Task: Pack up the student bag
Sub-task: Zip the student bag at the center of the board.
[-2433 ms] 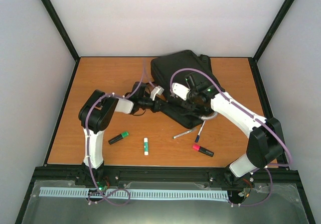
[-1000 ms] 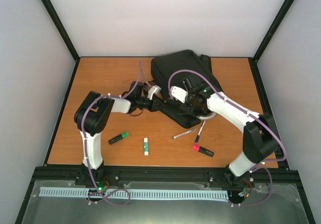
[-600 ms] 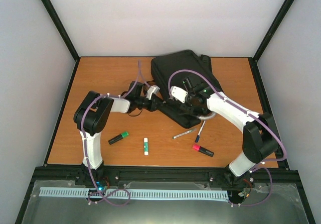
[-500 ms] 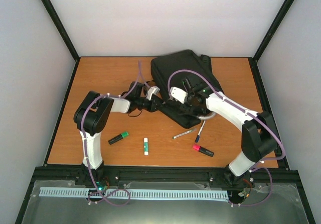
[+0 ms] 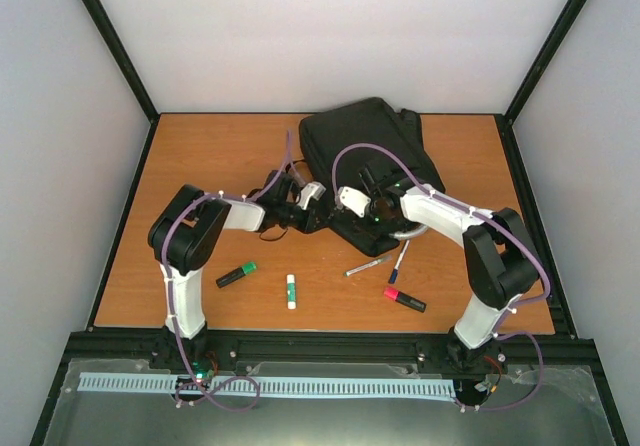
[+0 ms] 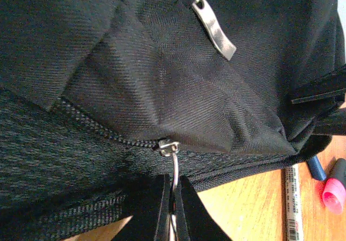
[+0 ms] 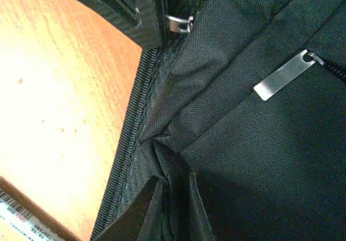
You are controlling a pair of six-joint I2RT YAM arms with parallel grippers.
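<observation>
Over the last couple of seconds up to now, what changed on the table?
The left gripper closed on the zipper pull at the student bag's near edge. The right gripper moved down to that edge, its arm folding inward, and has a fold of bag fabric between its fingers. The bag, green marker, red marker, glue stick and pens stayed put.

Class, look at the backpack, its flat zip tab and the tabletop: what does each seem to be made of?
The student bag: woven black fabric, likely synthetic, matte; a diagonal weave shows.
The flat zip tab: probably metal, with a brushed silver sheen.
The table: wood-look top, perhaps laminate; orange grain, soft glare.
</observation>
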